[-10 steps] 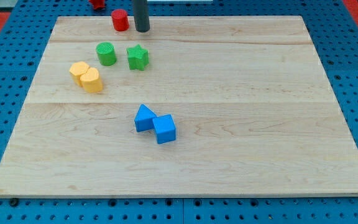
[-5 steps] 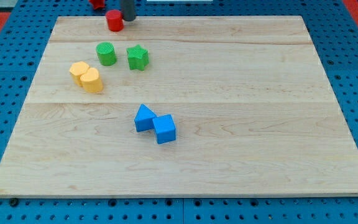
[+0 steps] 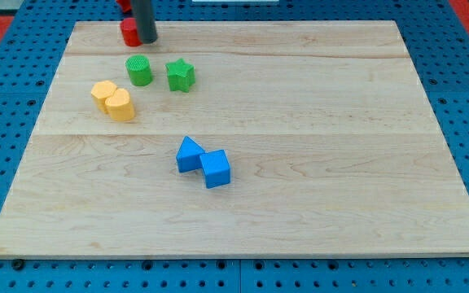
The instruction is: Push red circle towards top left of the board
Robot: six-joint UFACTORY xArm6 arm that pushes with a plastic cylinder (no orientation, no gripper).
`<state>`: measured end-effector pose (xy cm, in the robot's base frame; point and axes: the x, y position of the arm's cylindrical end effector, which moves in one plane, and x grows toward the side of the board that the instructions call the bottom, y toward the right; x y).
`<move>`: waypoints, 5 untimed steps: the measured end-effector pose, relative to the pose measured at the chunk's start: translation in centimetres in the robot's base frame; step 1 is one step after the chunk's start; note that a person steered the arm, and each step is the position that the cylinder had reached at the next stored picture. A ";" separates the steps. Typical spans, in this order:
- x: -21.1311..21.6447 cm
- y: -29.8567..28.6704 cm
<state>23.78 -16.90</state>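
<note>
My tip (image 3: 146, 41) sits at the view's top left part of the wooden counter (image 3: 300, 122), pressed against the right side of the red circle (image 3: 128, 32), which lies close to the counter's top edge and is partly hidden behind my rod. I carry no claw at all, only this straight dark rod, so nothing is grasped; the rod simply touches the red block from the view's right. Below the red circle, well apart from my tip, the green cylinder (image 3: 140, 70) stands with the green star (image 3: 181, 75) just beside it on the view's right. Further to the view's left and a little lower, two yellow blocks (image 3: 112, 100) sit touching each other. Near the counter's middle, a blue triangle-shaped block (image 3: 189, 154) touches a blue cube (image 3: 216, 169) at its lower right. Another red piece (image 3: 124, 4) shows just past the counter's top edge, too cropped to make out.
</note>
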 end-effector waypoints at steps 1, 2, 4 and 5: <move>-0.5 -2.5; -0.6 -2.8; -0.9 -2.8; -0.9 -2.8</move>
